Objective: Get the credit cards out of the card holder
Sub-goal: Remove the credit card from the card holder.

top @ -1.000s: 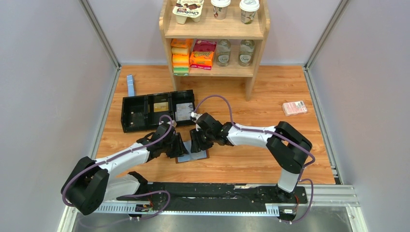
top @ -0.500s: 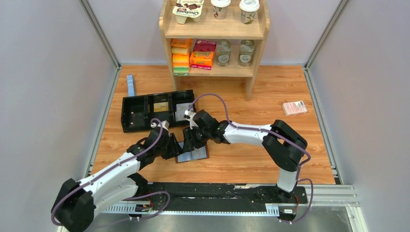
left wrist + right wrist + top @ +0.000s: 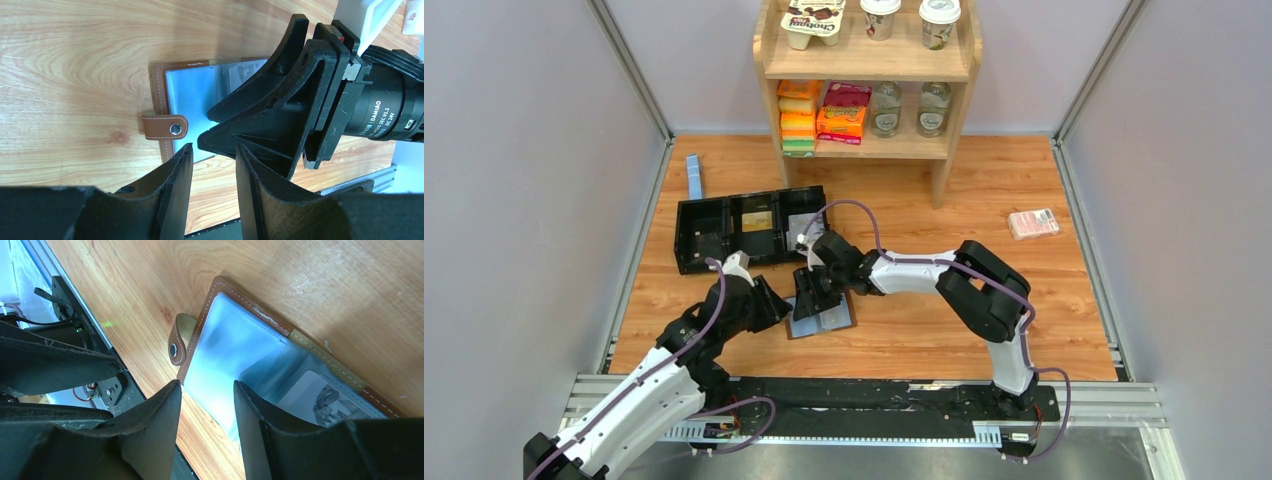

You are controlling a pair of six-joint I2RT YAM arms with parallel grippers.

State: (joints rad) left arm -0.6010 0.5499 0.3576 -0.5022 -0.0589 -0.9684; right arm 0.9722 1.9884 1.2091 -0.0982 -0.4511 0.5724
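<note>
The card holder (image 3: 829, 320) lies open on the table, brown leather edging round grey-blue pockets, with its snap strap (image 3: 165, 127) pointing left. A pale grey credit card (image 3: 325, 395) sits in a pocket of its right half. My right gripper (image 3: 807, 297) hangs open just above the holder's left half (image 3: 235, 345), nothing between its jaws (image 3: 206, 385). My left gripper (image 3: 776, 305) is open and empty too (image 3: 213, 149), just left of the holder. From the left wrist, the right gripper's fingers (image 3: 270, 115) hide much of the holder (image 3: 192, 95).
A long black tray (image 3: 694, 240) stands behind the holder, with a gold-brown card (image 3: 757, 220) and a grey card (image 3: 800, 228) in its compartments. There is a blue strip (image 3: 693, 176) at the far left, a pink-red packet (image 3: 1033, 223) at the right, and a wooden shelf (image 3: 869, 70) at the back.
My left arm has risen and drawn back a little to the left, off the holder. The right gripper has slid left over the holder's left half. Both jaws have widened a little.
</note>
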